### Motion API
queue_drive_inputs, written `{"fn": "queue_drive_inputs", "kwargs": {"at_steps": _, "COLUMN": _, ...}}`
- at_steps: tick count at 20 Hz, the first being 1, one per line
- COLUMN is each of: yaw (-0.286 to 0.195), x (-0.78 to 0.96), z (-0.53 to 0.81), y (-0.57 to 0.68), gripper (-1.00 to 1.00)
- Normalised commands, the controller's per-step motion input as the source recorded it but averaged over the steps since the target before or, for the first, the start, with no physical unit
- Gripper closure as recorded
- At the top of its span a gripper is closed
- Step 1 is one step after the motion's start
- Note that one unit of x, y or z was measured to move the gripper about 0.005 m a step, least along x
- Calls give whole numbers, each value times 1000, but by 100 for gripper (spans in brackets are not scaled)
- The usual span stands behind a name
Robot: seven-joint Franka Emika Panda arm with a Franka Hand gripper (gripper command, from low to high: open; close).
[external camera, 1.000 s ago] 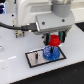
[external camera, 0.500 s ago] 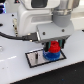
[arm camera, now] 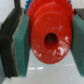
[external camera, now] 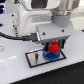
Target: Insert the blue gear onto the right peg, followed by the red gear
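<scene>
My gripper (external camera: 53,48) is shut on the red gear (external camera: 53,47), which hangs low over the grey, black-bordered plate (external camera: 35,60). Directly beneath it the blue gear (external camera: 51,56) lies flat on the plate's right part, its rim showing around the red one. In the wrist view the red gear (arm camera: 50,40) fills the gap between the green pads (arm camera: 21,42), its dark centre hole facing the camera, and a sliver of the blue gear (arm camera: 28,4) peeks out behind it. The right peg is hidden by the gears. I cannot tell whether red touches blue.
A thick black cable (external camera: 11,36) runs across the exterior view's left side to the arm. The white arm body (external camera: 35,17) looms over the plate. The white table (external camera: 15,72) surrounds the plate.
The gripper has come down with the red gear, closing the gap to the blue gear on the plate. The blue gear and plate have not moved.
</scene>
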Motion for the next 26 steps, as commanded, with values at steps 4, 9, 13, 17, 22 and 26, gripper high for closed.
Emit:
{"fn": "queue_drive_inputs", "kwargs": {"at_steps": 4, "yaw": 0, "x": 17, "z": 1, "y": 4, "gripper": 100}}
{"fn": "queue_drive_inputs", "kwargs": {"at_steps": 9, "yaw": 0, "x": 19, "z": 171, "y": 9, "gripper": 100}}
{"fn": "queue_drive_inputs", "kwargs": {"at_steps": 13, "yaw": 0, "x": 60, "z": 97, "y": -21, "gripper": 100}}
{"fn": "queue_drive_inputs", "kwargs": {"at_steps": 17, "yaw": 0, "x": 118, "z": -125, "y": -88, "gripper": 100}}
{"fn": "queue_drive_inputs", "kwargs": {"at_steps": 22, "yaw": 0, "x": 109, "z": -161, "y": -68, "gripper": 100}}
{"fn": "queue_drive_inputs", "kwargs": {"at_steps": 26, "yaw": 0, "x": 132, "z": -134, "y": -22, "gripper": 100}}
